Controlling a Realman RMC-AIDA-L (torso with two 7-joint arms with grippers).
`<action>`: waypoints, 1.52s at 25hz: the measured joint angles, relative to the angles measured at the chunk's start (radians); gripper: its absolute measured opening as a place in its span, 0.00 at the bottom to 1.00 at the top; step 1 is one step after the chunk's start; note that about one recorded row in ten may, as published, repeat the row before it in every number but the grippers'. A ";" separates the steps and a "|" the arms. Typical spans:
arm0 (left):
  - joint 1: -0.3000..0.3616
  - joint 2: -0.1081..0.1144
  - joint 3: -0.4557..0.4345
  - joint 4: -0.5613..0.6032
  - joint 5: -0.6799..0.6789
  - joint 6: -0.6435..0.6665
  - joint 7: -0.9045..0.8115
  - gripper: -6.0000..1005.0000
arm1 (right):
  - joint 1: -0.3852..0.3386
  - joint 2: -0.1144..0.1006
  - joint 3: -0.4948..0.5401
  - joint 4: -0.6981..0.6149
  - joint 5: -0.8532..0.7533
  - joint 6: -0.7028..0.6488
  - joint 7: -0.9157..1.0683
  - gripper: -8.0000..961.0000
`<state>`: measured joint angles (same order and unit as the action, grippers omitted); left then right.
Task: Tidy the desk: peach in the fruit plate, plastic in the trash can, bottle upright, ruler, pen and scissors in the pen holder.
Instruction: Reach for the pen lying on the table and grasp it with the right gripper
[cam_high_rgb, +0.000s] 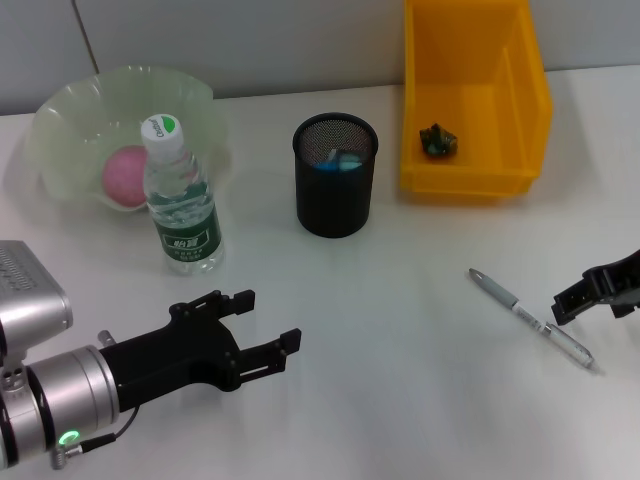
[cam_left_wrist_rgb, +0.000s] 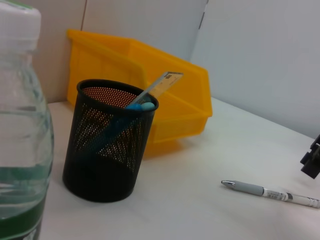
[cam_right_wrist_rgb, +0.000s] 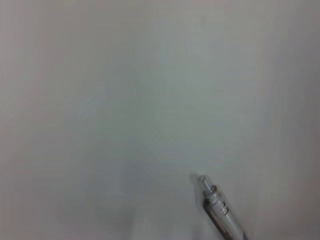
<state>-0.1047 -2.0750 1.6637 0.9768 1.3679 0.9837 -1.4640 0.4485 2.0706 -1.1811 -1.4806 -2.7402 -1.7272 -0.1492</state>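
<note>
A pink peach (cam_high_rgb: 125, 176) lies in the translucent green fruit plate (cam_high_rgb: 70, 110) at the back left. In front of it the water bottle (cam_high_rgb: 180, 200) (cam_left_wrist_rgb: 20, 135) stands upright. The black mesh pen holder (cam_high_rgb: 335, 175) (cam_left_wrist_rgb: 107, 145) holds the ruler (cam_left_wrist_rgb: 162, 85) and a blue handle (cam_left_wrist_rgb: 140, 106); I cannot tell if that is the scissors. Dark crumpled plastic (cam_high_rgb: 438, 140) sits in the yellow bin (cam_high_rgb: 475, 180) (cam_left_wrist_rgb: 175, 115). The grey-and-white pen (cam_high_rgb: 530, 318) (cam_left_wrist_rgb: 270, 192) (cam_right_wrist_rgb: 220, 207) lies flat on the table. My left gripper (cam_high_rgb: 272, 320) is open near the front, empty. My right gripper (cam_high_rgb: 585, 295) (cam_left_wrist_rgb: 311, 160) hovers just right of the pen.
The white table (cam_high_rgb: 400, 300) runs back to a grey wall behind the plate and bin. Bottle, pen holder and bin stand in a row across the back half.
</note>
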 joint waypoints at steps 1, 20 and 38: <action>0.000 0.000 0.000 0.000 0.000 0.000 0.000 0.82 | 0.013 -0.001 0.011 0.026 -0.003 0.008 -0.025 0.78; -0.009 0.002 0.015 0.007 -0.007 -0.022 0.000 0.82 | 0.026 0.005 0.033 0.072 -0.020 0.006 -0.122 0.77; -0.006 0.006 0.014 0.002 -0.007 -0.017 0.001 0.82 | 0.042 0.006 -0.004 0.099 -0.051 0.025 -0.102 0.77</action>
<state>-0.1104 -2.0693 1.6777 0.9789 1.3607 0.9672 -1.4634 0.4908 2.0770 -1.1846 -1.3814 -2.7911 -1.7025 -0.2509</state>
